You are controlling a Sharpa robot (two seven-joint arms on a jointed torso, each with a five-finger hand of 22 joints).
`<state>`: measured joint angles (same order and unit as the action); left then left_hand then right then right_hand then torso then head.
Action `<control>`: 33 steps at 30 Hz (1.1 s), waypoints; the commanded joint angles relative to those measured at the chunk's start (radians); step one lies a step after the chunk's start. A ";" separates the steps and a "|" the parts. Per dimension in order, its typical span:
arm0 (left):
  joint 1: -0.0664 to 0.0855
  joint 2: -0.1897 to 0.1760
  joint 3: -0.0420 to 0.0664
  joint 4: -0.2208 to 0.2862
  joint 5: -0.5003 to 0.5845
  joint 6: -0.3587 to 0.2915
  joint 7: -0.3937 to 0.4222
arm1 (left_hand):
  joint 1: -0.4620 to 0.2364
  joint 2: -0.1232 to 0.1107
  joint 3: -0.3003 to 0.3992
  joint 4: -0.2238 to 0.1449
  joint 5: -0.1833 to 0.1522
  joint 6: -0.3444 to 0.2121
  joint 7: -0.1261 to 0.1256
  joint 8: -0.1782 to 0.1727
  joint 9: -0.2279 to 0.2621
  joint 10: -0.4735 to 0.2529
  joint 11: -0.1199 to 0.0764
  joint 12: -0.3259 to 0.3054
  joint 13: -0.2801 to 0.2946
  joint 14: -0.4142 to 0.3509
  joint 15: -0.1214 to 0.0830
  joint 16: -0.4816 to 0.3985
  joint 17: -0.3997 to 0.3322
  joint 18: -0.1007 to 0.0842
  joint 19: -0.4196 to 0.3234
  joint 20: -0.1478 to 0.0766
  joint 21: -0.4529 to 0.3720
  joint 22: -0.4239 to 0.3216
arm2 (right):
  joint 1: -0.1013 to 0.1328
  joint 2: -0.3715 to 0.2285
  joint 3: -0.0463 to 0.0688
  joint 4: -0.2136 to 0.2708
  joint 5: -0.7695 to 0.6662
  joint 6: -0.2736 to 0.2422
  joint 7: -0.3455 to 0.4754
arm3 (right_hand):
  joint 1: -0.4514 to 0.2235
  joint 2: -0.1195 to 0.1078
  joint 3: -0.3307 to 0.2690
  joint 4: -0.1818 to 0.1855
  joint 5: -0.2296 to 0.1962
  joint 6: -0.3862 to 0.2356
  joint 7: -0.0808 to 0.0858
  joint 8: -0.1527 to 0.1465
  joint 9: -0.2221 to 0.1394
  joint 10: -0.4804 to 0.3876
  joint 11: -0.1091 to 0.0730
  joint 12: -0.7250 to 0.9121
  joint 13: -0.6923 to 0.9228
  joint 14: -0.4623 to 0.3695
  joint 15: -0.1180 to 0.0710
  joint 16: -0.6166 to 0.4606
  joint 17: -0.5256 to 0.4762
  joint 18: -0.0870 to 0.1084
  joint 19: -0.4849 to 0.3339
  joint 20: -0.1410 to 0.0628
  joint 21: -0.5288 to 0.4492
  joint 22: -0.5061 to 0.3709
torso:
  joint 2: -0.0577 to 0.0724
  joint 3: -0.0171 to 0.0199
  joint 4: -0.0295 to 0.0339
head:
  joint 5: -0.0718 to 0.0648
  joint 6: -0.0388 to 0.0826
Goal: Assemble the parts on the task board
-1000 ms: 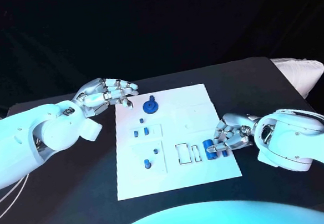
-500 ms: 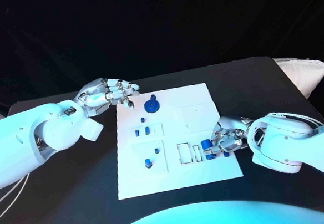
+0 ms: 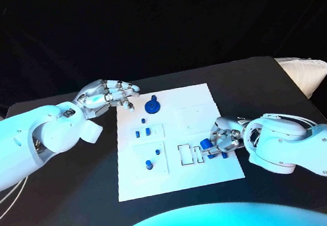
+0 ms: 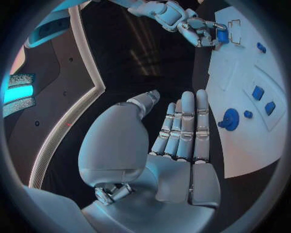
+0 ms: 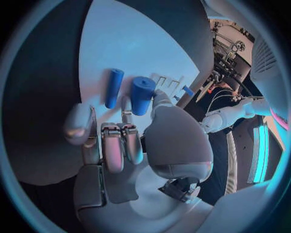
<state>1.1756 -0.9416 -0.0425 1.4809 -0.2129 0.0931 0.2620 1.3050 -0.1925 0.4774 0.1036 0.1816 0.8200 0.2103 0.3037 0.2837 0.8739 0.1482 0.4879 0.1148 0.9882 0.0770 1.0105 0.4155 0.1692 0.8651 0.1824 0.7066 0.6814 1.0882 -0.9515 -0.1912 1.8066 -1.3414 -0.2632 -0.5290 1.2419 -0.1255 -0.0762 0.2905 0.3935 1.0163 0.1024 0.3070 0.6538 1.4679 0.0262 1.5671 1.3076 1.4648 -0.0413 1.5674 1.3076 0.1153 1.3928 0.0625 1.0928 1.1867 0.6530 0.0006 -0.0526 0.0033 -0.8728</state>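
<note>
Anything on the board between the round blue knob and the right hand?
In the head view, bare white board separates the knob from the right hand; only a faint square recess outline lies there, holding no part.

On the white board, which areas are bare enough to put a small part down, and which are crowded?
The task board is bare along its near edge, below the slots, and at its far right corner beside the round blue part. It is crowded around the right hand, which grips a blue cylinder by the slots.
</note>
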 commanded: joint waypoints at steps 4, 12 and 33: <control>0.000 -0.002 0.000 0.004 -0.002 0.013 0.006 | -0.007 0.005 0.002 0.006 0.002 -0.006 0.002 0.000 0.000 -0.006 0.002 0.003 0.000 0.005 0.004 -0.001 0.001 0.013 0.005 -0.001 -0.004 -0.001 | -0.013 -0.001 -0.010 -0.013 0.009 0.003 -0.029 | 0.077 0.011 0.064 -0.004 0.045 0.004 -0.008 -0.013 -0.214 0.103 -0.008 0.004 0.263 0.106 -0.004 0.003 0.263 -0.016 -0.004 -0.002 -0.003 0.005 | 0.002 -0.0006 0.0023 | -0.004 0.000; 0.000 -0.002 0.000 0.005 -0.002 0.012 0.005 | -0.006 0.005 0.001 0.008 0.002 -0.007 0.002 0.000 0.000 -0.007 0.002 0.004 0.001 0.005 0.004 -0.001 0.001 0.014 0.006 0.000 -0.005 -0.002 | -0.014 -0.004 -0.010 -0.003 0.065 -0.060 0.008 | 0.085 -0.010 0.159 -0.001 0.111 0.019 -0.011 -0.021 -0.225 0.103 -0.011 0.004 0.263 0.106 -0.007 0.003 0.263 -0.016 -0.003 -0.005 -0.001 0.013 | 0.004 -0.0006 0.0016 | -0.006 0.000; 0.000 0.001 0.000 -0.001 -0.002 0.012 0.000 | -0.005 0.005 0.000 0.008 0.002 -0.007 0.002 0.000 0.000 -0.007 0.001 0.004 0.001 0.005 0.004 -0.001 0.001 0.014 0.007 -0.001 -0.006 -0.003 | 0.002 -0.028 -0.005 0.071 0.173 -0.189 0.133 | 0.014 -0.034 0.262 -0.001 0.102 0.045 -0.021 -0.008 -0.223 0.103 -0.020 0.004 0.263 0.106 -0.015 0.003 0.263 -0.016 -0.003 -0.011 -0.006 0.019 | 0.008 -0.0001 0.0045 | -0.008 0.007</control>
<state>1.1756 -0.9430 -0.0426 1.4794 -0.2127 0.0925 0.2580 1.3050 -0.1925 0.4774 0.1035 0.1816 0.8200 0.2103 0.3037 0.2837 0.8740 0.1482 0.4878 0.1148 0.9881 0.0770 1.0105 0.4159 0.1692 0.8649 0.1824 0.7067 0.6805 1.0900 -0.9810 -0.1968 1.8736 -1.1678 -0.4372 -0.4254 1.2664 -0.1593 0.1514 0.3205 0.5010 1.0475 0.0889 0.2843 0.4216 1.4633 0.0123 1.5670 1.3074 1.4648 -0.0488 1.5674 1.3074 0.1153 1.3892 0.0589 1.0890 1.2047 0.6604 0.0005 -0.0489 -0.0051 -0.8655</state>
